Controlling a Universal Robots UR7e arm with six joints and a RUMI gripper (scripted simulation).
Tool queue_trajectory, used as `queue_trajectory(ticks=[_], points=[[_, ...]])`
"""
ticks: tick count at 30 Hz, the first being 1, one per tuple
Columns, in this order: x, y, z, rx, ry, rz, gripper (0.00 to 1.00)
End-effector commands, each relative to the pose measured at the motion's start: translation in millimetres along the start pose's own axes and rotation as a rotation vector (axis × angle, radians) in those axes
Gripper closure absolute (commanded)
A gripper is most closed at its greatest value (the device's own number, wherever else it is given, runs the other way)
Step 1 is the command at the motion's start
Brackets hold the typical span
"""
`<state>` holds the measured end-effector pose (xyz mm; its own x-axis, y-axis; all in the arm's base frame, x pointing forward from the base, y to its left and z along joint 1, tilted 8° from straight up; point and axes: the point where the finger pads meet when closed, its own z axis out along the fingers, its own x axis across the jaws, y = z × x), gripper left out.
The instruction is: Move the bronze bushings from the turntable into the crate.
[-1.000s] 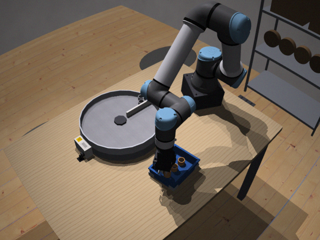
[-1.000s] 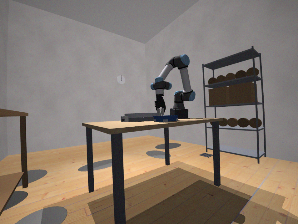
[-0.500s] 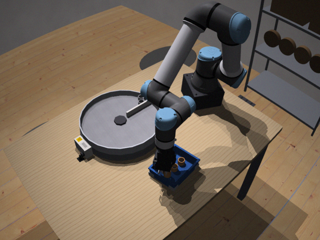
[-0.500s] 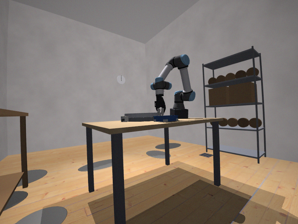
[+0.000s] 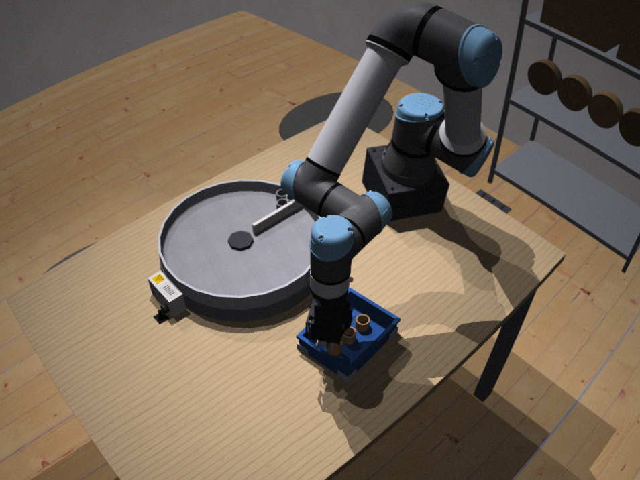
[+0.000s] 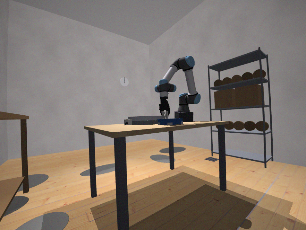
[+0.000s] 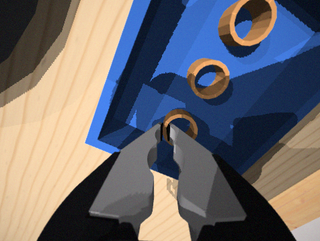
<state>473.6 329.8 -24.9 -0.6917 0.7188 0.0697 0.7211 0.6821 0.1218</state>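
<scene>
The fingers pinch the wall of a bronze ring (image 7: 183,124), held over the near end of the blue crate (image 7: 141,54). Beyond the fingertips, two more bronze rings (image 7: 208,78) stand on the crate floor. Off to the side on the table (image 5: 217,392), the turntable (image 5: 178,222) carries steel rings (image 5: 281,196) by its far rim.
</scene>
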Motion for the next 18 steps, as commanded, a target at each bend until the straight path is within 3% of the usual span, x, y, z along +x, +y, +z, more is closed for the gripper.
queue_trajectory(ticks=[1,18], points=[[-0.2,0.5,-0.4,-0.001,-0.001,0.0,1.0],[-0.2,0.5,3.9,-0.001,-0.001,0.0,1.0]])
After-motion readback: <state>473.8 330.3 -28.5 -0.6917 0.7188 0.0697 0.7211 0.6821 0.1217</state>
